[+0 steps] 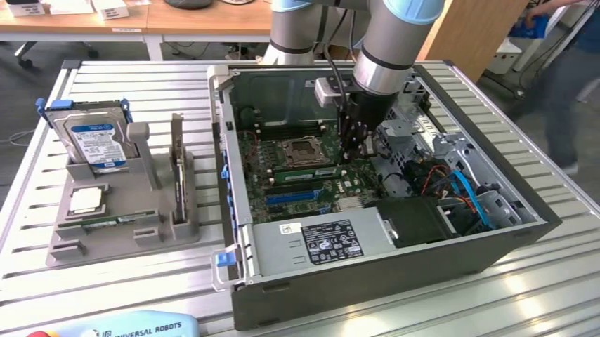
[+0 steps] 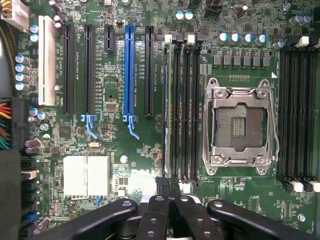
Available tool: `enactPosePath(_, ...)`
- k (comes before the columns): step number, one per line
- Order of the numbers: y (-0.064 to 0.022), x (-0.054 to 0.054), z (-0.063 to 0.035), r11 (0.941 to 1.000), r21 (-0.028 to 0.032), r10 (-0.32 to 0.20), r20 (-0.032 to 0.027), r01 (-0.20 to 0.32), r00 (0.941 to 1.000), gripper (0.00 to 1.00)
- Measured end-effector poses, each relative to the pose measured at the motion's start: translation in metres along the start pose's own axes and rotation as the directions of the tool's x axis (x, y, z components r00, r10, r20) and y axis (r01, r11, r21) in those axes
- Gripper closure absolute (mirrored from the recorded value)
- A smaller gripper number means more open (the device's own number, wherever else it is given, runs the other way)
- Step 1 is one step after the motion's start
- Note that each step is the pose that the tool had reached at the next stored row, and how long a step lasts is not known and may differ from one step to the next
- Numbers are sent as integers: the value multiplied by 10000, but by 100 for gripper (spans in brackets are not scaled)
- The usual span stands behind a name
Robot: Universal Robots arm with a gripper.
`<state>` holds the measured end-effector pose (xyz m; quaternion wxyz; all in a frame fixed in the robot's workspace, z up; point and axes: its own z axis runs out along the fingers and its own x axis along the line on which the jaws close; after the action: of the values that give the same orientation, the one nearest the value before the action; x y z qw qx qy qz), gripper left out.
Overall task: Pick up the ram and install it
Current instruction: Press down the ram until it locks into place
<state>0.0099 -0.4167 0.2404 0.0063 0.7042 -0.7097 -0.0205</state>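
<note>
The ram (image 2: 167, 110) shows edge-on as a thin green strip standing in the memory slot farthest from the empty processor socket (image 2: 239, 127). In the exterior view the ram (image 1: 308, 171) lies just in front of that socket (image 1: 302, 149) inside the open computer case (image 1: 375, 281). My gripper (image 2: 170, 187) hangs over one end of the strip with its black fingers pressed together. In the exterior view my gripper (image 1: 359, 151) reaches straight down into the case. The fingertips do not pinch the ram; whether they touch it, I cannot tell.
Black and blue expansion slots (image 2: 129, 70) run beside the memory slots. A grey power supply (image 1: 319, 242) and cables (image 1: 464, 193) crowd the case's near side. On the exterior view's left, a grey fixture (image 1: 140, 232) holds a hard drive (image 1: 94, 140). A person (image 1: 563, 91) stands at the far right.
</note>
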Motion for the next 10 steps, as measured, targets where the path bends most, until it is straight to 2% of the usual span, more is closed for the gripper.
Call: enactPosePath(10,0,-37,4,10000,0,-2,2,2,10000,90)
